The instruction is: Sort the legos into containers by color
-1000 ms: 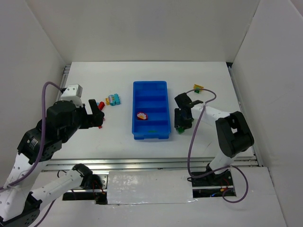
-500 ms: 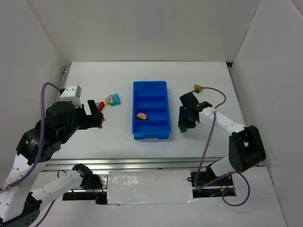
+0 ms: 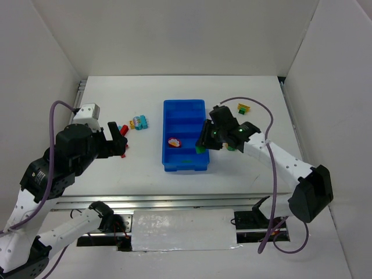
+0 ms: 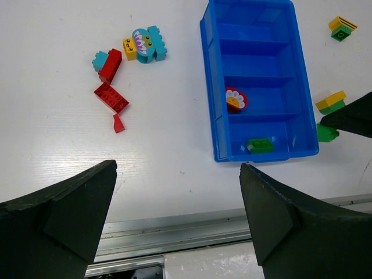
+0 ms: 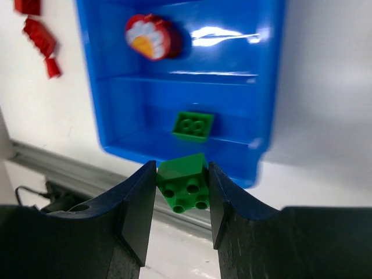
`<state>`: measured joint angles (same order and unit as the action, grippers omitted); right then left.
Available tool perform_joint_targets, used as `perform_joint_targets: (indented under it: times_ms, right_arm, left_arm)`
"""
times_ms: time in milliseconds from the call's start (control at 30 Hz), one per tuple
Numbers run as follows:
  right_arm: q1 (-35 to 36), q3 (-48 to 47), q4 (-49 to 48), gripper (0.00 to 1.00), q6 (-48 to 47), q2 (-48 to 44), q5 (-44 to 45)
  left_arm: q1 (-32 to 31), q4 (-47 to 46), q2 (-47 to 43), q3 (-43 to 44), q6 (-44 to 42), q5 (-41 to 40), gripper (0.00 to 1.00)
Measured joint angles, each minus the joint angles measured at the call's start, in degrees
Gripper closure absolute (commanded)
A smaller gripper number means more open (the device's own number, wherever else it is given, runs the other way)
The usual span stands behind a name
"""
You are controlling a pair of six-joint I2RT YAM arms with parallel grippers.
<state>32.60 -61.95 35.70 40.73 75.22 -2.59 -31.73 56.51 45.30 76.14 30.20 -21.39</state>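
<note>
The right end effector (image 5: 181, 177) grips a green brick (image 5: 185, 185) over the blue tray (image 5: 271, 87)'s near edge.

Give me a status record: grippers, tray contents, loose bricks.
right gripper: shut on green brick, close to the tray
left gripper: open, empty
nearest compartment: second green brick
next compartment: red flower piece
loose, left of tray: red bricks, teal-and-yellow cluster

Open table (image 4: 168, 139) lies before my left gripper (image 4: 178, 168), between red bricks (image 4: 110, 96) and the tray (image 4: 210, 104) wall. My right gripper (image 5: 181, 174), clamping the held green brick (image 5: 185, 181), hangs at the rim; a loose green brick (image 5: 193, 125) occupies the nearest compartment (image 5: 139, 110).
</note>
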Motion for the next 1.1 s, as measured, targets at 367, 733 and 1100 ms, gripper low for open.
perform_joint_targets:
  times_ms: [367, 733, 1100]
  right_arm:
    - [6.5, -8.8, -1.8, 0.89, 3.8, 14.0, 0.7]
    - [6.5, -10.8, -1.8, 0.89, 3.8, 16.8, 1.0]
    - [6.5, -8.9, -1.7, 0.89, 3.8, 16.3, 1.6]
  left_arm:
    - [0.0, 0.1, -1.0, 0.0, 0.0, 0.2, 0.01]
    - [0.0, 0.5, -1.8, 0.0, 0.0, 0.2, 0.01]
    - [0.0, 0.4, -1.0, 0.0, -0.2, 0.3, 0.00]
